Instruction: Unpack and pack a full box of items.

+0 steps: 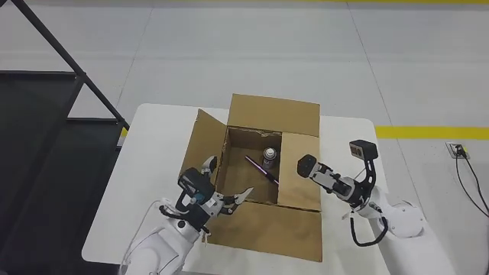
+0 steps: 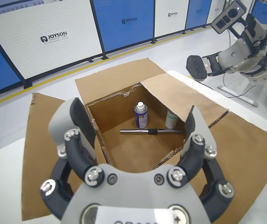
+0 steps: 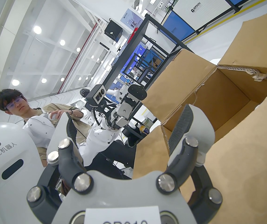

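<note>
Brown cardboard box (image 1: 273, 114), flaps open, holds 1 blue spray can (image 2: 140, 115), 1 white bottle (image 2: 171, 120) and 1 silver metal rod (image 2: 133, 131). Your left gripper (image 2: 135, 106) hangs over its rim, your right gripper (image 3: 127, 113) beside it; both gape wide, empty.

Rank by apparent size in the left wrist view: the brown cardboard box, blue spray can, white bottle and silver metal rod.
1. Brown cardboard box.
2. Silver metal rod, by length, though thin.
3. Blue spray can and white bottle: unsure, since the box partly hides the bottle.
</note>
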Controlling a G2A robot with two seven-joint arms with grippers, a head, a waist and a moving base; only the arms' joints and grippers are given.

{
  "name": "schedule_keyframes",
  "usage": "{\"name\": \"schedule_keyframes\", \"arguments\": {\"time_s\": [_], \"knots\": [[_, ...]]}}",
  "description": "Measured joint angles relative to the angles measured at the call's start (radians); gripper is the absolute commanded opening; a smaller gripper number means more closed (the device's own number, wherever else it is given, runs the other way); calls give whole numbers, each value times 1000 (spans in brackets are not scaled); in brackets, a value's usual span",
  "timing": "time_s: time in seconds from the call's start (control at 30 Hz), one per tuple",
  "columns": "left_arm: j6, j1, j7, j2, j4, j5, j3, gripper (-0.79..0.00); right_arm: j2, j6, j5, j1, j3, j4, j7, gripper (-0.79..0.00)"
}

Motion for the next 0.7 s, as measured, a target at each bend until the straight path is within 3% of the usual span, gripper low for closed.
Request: {"name": "schedule_keyframes", "arguments": {"time_s": [0.4,0.7], "knots": [[141,-206,-234,-55,151,-355,148,0,67,-24,43,-128,134,-142,91,0],[156,-218,-250,-59,160,-385,156,0,70,-28,44,-132,141,-140,88,0]]}}
